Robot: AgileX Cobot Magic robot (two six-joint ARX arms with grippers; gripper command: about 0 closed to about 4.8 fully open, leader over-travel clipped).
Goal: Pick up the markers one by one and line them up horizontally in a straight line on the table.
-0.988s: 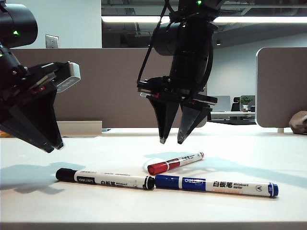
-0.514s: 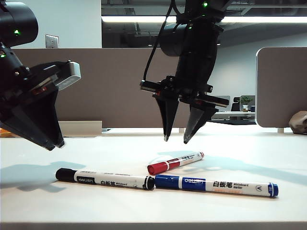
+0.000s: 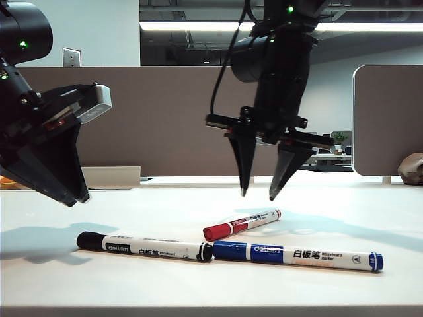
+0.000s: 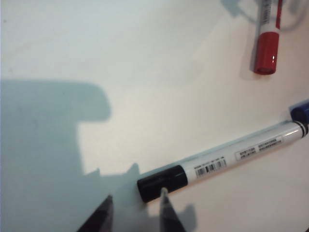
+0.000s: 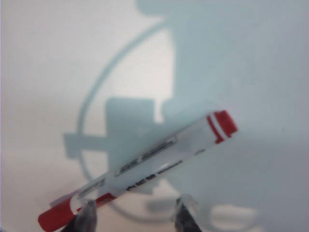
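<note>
**Red marker next, right arm above it**

White table (image 3: 344,198) runs wide under office dividers, and I'm watching both arms hang over it.

My right gripper (image 3: 257,193) points tips-down above the table, jaws parted and empty. From the tips, the red marker (image 3: 242,224) lies just below, toward 6 o'clock in the exterior view. Its long axis runs slantwise, red cap low at 8 o'clock, tail up at 2 o'clock. In the right wrist view the red marker (image 5: 137,170) has its cap by the left fingertip and slants up past the right one, so the jaws run along the barrel rather than straddle it. That is not yet the relation I need for a descent.

My left gripper (image 3: 74,197) hovers at the left of the exterior view, jaws apart, holding nothing. In its wrist view the black marker (image 4: 219,163) has its cap just by one fingertip (image 4: 165,200).

Out front, the black marker (image 3: 144,246) and the blue marker (image 3: 297,255) lie end to end, nearly touching, making a level row. The red one sits just behind their joint, skewed. I judge the right arm nearer to it, and it must be turned level and set in the row.
</note>
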